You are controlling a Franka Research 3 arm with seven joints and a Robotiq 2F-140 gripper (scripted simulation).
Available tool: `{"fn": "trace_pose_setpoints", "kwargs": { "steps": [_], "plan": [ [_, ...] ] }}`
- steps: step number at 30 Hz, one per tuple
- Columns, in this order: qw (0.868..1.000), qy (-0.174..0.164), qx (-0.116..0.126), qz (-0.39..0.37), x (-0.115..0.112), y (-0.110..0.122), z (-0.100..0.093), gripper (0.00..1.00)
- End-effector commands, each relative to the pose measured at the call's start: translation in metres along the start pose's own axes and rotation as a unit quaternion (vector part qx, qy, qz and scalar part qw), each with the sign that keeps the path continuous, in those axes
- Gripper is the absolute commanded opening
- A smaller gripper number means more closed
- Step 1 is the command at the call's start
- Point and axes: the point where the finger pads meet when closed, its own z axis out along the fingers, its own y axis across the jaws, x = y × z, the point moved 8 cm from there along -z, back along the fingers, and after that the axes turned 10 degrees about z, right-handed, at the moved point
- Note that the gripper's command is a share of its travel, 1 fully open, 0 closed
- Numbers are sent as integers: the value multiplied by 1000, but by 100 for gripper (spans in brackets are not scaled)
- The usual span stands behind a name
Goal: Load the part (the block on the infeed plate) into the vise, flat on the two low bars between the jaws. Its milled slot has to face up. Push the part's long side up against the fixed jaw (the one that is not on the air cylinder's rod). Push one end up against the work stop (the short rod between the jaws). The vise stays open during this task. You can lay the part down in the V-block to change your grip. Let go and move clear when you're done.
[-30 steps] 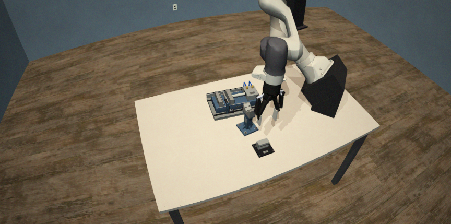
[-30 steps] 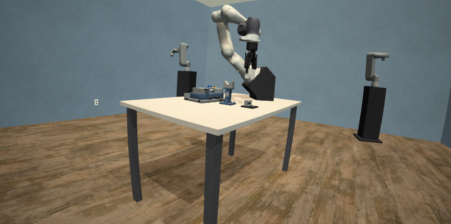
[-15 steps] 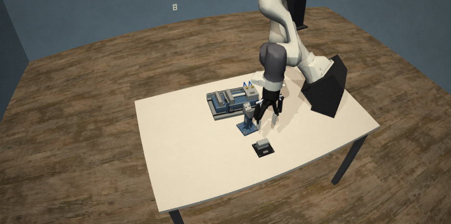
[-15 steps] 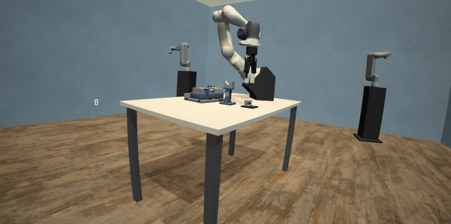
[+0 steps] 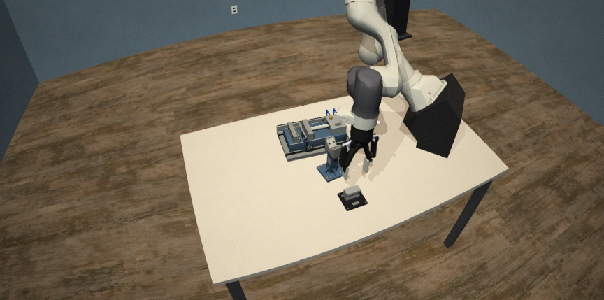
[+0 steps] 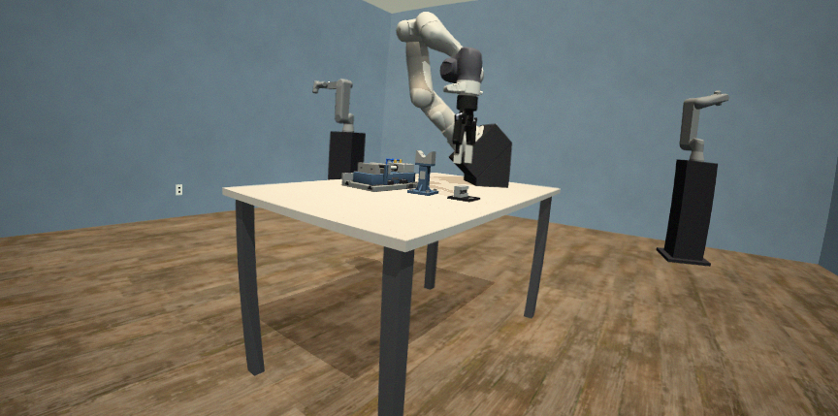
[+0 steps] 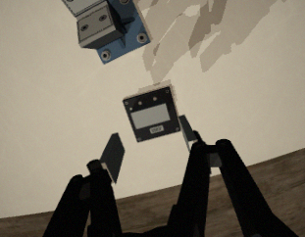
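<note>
The part, a small grey block (image 5: 351,191), lies on the black infeed plate (image 5: 352,201) near the table's front right. In the wrist view the block (image 7: 151,117) shows a plain grey top on the plate; I see no slot. My gripper (image 5: 358,168) hangs well above the table, between the V-block and the plate, fingers pointing down. It is open and empty; it also shows in the wrist view (image 7: 151,145) and in the exterior view (image 6: 462,154). The blue and grey vise (image 5: 314,131) stands open behind it.
The V-block (image 5: 333,157) on its blue post stands just left of my gripper, also seen in the wrist view (image 7: 99,16). The robot's black base (image 5: 435,116) sits at the table's back right. The table edge (image 7: 151,198) is close beyond the plate.
</note>
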Motion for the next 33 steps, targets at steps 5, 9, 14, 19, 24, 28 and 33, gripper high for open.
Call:
{"fn": "trace_pose_setpoints", "kwargs": {
  "steps": [5,9,14,19,24,28,33],
  "plan": [
    [1000,-7,3,-3,-4,-1,16,51],
    [1000,-7,3,-3,-4,-1,23,51],
    [1000,-7,3,-3,-4,-1,35,51],
    [1000,-7,3,-3,-4,-1,46,51],
    [1000,-7,3,-3,-4,-1,53,51],
    [1000,-7,3,-3,-4,-1,61,51],
    [1000,-7,3,-3,-5,-1,70,51]
  ]
}}
